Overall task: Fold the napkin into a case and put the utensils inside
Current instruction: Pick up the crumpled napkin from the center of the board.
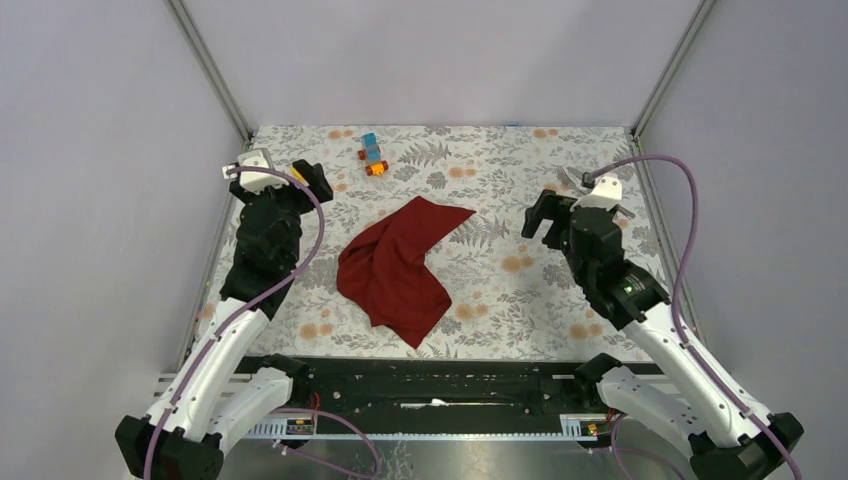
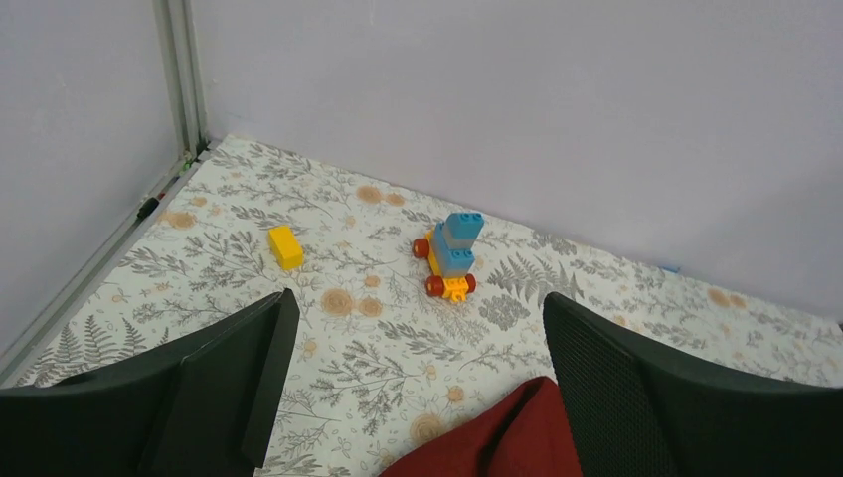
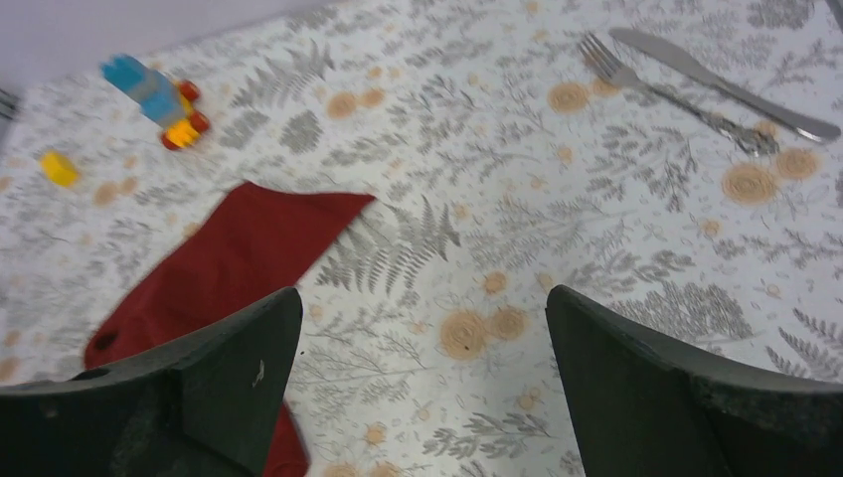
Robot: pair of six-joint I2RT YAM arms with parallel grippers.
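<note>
- Currently we have the left gripper (image 2: pixel 413 388) and the right gripper (image 3: pixel 422 383) gaping wide, holding nothing.
- Between them the napkin (image 1: pixel 398 267) lies crumpled mid-counter: soft and limp, we judge; best pinched at a corner.
- Far right, fork (image 3: pixel 676 94) and knife (image 3: pixel 721 68) look thin, slippery.

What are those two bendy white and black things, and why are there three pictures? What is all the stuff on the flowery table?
Those are two robot arms. One picture looks down from above. The other two come from little cameras on each arm's wrist, so the black shapes at the bottom are the arm's own fingers. The left tool and the right tool are both open and hold nothing. On the table lies a crumpled dark red napkin. A shiny fork and knife lie side by side, seen from the right wrist. There is also a toy car of blue blocks and one yellow block.
</note>
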